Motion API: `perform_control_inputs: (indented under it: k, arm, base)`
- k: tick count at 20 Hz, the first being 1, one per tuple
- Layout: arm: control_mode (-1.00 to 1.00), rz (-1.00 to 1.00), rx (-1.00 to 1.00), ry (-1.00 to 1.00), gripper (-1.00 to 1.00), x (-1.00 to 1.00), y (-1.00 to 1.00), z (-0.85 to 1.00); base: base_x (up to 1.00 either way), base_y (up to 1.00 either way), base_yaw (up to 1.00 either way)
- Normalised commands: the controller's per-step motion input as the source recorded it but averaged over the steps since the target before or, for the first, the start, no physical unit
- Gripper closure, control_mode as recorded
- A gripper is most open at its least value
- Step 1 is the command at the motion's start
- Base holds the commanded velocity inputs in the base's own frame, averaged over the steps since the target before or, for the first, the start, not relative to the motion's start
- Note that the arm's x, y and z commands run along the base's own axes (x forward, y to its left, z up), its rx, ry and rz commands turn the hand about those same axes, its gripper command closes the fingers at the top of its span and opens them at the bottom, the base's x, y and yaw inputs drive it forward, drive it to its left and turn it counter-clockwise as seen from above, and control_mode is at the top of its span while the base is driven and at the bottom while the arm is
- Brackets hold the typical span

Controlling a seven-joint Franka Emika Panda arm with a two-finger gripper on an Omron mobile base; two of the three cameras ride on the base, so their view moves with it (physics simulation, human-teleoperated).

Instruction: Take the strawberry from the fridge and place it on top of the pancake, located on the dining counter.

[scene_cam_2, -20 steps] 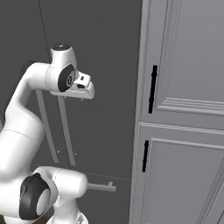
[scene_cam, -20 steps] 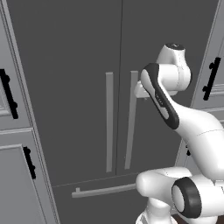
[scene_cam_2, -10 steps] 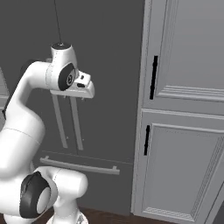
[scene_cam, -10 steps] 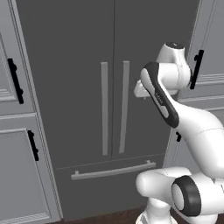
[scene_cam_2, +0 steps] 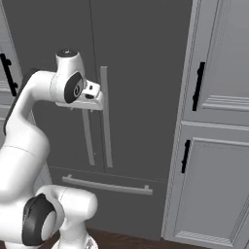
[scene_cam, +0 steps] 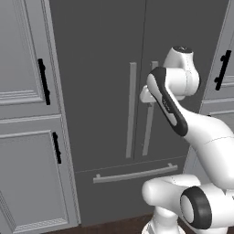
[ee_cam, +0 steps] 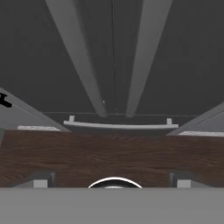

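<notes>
- The fridge [scene_cam: 109, 91] stands straight ahead of the arm, both dark doors shut, so nothing inside can be seen.
- Its two long pale handles [ee_cam: 83, 57] run side by side above the drawer bar [ee_cam: 118, 125].
- The gripper [ee_cam: 113, 178] points down along the doors, jaws spread wide and holding nothing.
- Light grey cabinets [scene_cam_2: 214, 146] flank the fridge.

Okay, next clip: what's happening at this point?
The robot is parked in front of the fridge, whose two doors are both shut. Its arm is raised with the hand level with the upper part of the two long handles, close to them but gripping nothing. In the hand view the gripper looks down along the handles toward the drawer bar and the wood floor, its fingers spread wide. Opening the fridge has not begun.
</notes>
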Motion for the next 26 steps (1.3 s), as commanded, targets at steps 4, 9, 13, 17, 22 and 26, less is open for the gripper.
perform_control_inputs:
  k: [4, 9, 13, 17, 22, 26]
  arm:
    - [1.00, 0.00, 0.00, 0.00, -1.00, 0.00, 0.00, 0.00]
    - [1.00, 0.00, 0.00, 0.00, -1.00, 0.00, 0.00, 0.00]
    - [1.00, 0.00, 0.00, 0.00, -1.00, 0.00, 0.00, 0.00]
    - [1.00, 0.00, 0.00, 0.00, -1.00, 0.00, 0.00, 0.00]
    - [1.00, 0.00, 0.00, 0.00, -1.00, 0.00, 0.00, 0.00]
    - [-1.00, 0.00, -0.07, -0.28, -1.00, 0.49, 0.10, 0.00]
  base:
    - [-0.02, 0.03, 0.00]
    - [-0.27, 0.00, -0.01]
    - [-0.68, 0.00, -0.06]
    - [-0.67, 0.00, -0.07]
    - [-0.34, 0.00, -0.03]
    - [0.00, 0.00, 0.00]
